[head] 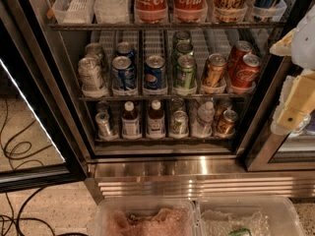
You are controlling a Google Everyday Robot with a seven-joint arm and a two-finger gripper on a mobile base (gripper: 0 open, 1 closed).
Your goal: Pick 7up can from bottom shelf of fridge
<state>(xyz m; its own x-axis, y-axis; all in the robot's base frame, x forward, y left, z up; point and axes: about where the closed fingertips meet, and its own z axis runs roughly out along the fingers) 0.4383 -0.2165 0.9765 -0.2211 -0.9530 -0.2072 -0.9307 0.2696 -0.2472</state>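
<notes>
The fridge (197, 168) stands open, its glass door swung out to the left. On the bottom shelf (162, 139) the green 7up can (178, 123) stands upright in the fourth lane from the left, between a brown bottle (156, 118) and a clear bottle (203, 119). Another can stands behind it. A plain silver-grey can (104, 124) is at the shelf's left end and a gold-orange can (226, 122) at its right end. My gripper (294, 106), pale cream, hangs at the right edge of the view in front of the fridge's right frame. It is well right of the 7up can and holds nothing that I can see.
The middle rack holds silver, blue Pepsi, green (185, 73), gold and red cans. Coca-Cola cans (170, 1) stand on the rack above. The open door's black frame (44, 127) is at the left. Two clear plastic bins (197, 218) sit on the floor in front. Cables (19, 146) lie at the left.
</notes>
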